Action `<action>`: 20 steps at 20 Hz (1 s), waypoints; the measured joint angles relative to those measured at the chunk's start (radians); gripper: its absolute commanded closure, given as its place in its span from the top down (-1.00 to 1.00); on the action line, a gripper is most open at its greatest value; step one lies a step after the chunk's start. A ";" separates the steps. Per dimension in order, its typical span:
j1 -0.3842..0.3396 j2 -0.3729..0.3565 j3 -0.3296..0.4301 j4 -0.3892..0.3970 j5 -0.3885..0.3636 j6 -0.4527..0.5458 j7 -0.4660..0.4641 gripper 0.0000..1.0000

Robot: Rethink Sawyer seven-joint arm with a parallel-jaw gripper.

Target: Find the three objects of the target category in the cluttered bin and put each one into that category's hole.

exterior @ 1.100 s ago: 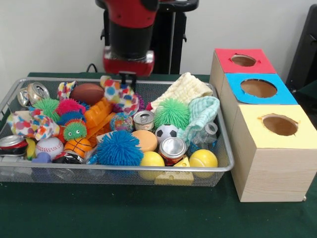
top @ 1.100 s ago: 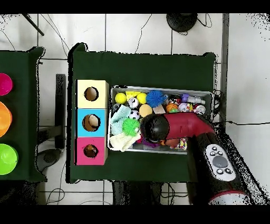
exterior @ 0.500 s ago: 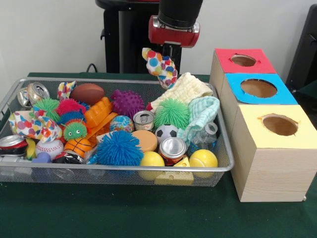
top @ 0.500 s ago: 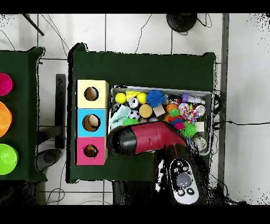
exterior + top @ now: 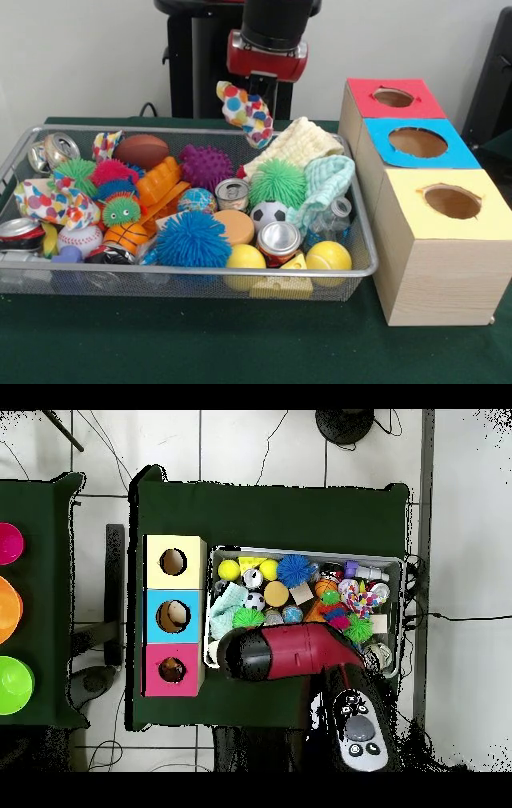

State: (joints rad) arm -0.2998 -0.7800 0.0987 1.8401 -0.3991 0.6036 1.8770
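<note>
My gripper (image 5: 258,94) hangs above the back rim of the wire bin (image 5: 192,273), shut on a polka-dot cloth (image 5: 245,112) that dangles free of the clutter. In the overhead view the red arm (image 5: 300,652) covers the bin's lower edge and hides the cloth. Still in the bin are a cream cloth (image 5: 300,144), a mint cloth (image 5: 330,180) and another polka-dot cloth (image 5: 52,202) at the left. Right of the bin stand three boxes with holes: red (image 5: 392,98), blue (image 5: 418,142) and yellow (image 5: 450,202).
The bin holds spiky balls, cans, a football (image 5: 141,150), yellow balls (image 5: 328,256) and a small bottle (image 5: 334,214). From overhead the boxes, yellow (image 5: 173,562), blue (image 5: 173,616) and red (image 5: 172,670), line the bin's left side. Coloured bowls (image 5: 8,614) sit on a second table.
The gripper lifted the polka-dot cloth out of the bin and carried it toward the boxes, then drifted slightly back left in the front view with the cloth still held.
</note>
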 measured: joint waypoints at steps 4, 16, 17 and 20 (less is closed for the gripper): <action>-0.021 0.027 -0.008 0.000 0.000 -0.035 0.000 -1.00; -0.023 0.064 -0.046 0.000 0.000 -0.085 0.000 1.00; -0.023 0.064 -0.049 0.000 0.000 -0.085 0.000 1.00; -0.022 0.064 -0.056 0.000 0.000 -0.085 0.000 1.00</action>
State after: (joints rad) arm -0.3217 -0.7161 0.0425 1.8397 -0.3987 0.5185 1.8770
